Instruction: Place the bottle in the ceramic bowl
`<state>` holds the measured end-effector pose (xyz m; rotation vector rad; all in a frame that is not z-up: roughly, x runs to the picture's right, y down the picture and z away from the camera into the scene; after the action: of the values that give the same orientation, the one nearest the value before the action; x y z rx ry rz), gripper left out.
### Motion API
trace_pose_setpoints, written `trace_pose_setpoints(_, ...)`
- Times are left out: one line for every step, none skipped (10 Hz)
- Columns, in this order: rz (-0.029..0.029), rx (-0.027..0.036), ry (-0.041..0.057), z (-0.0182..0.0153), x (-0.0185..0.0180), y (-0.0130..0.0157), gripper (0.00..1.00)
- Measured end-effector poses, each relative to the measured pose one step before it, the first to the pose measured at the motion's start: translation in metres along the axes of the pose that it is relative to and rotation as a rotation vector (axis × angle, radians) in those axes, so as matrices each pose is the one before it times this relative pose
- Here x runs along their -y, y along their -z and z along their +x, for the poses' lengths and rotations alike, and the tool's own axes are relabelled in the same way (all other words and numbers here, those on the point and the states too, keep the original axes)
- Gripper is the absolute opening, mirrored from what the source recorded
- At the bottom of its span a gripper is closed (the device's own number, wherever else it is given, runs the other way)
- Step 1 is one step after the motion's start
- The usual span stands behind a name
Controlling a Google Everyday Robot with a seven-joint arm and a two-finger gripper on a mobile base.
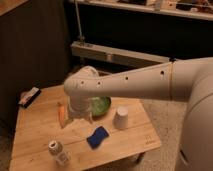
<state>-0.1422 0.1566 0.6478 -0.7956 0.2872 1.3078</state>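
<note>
The bottle (58,152), small and whitish with a pale cap, stands near the front left edge of the wooden table (35,130). The green ceramic bowl (102,106) sits at mid-table, its left part hidden behind my arm. My gripper (79,119) points down over the table just left of the bowl, beside an orange carrot (61,115). Its fingers are spread, with nothing between them. It is well above and to the right of the bottle.
A white upside-down cup (121,118) stands right of the bowl. A blue sponge (97,137) lies in front of the bowl. A dark flat object (29,96) lies at the table's far left corner. A bench and dark shelving stand behind.
</note>
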Motion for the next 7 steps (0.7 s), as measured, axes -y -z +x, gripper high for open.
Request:
trace_pose_setpoints(-0.03093, -0.00251, 0.04655, 0.01756, -0.01592, -0.00175, 0.74)
trace_pose_setpoints(-0.03139, -0.00266, 0.02608, 0.00772, -0.00777, 0.00024, 0.74)
trace_pose_setpoints(-0.03863, -0.00328, 0.01994, 0.00442, -0.0066, 0.00164, 0.74)
trace_pose_setpoints(-0.0309, -0.00151, 0.02322, 0.00281, -0.00713, 0.00401, 0.74)
trace_pose_setpoints(-0.01184, -0.00313, 0.02777, 0.00217, -0.01079, 0.00169, 0.74)
trace_pose_setpoints(-0.00886, -0.00494, 0.0246, 0.00243, -0.01144, 0.0008, 0.74)
trace_pose_setpoints(-0.00473, -0.00642, 0.01527, -0.00053, -0.00511, -0.0004, 0.74)
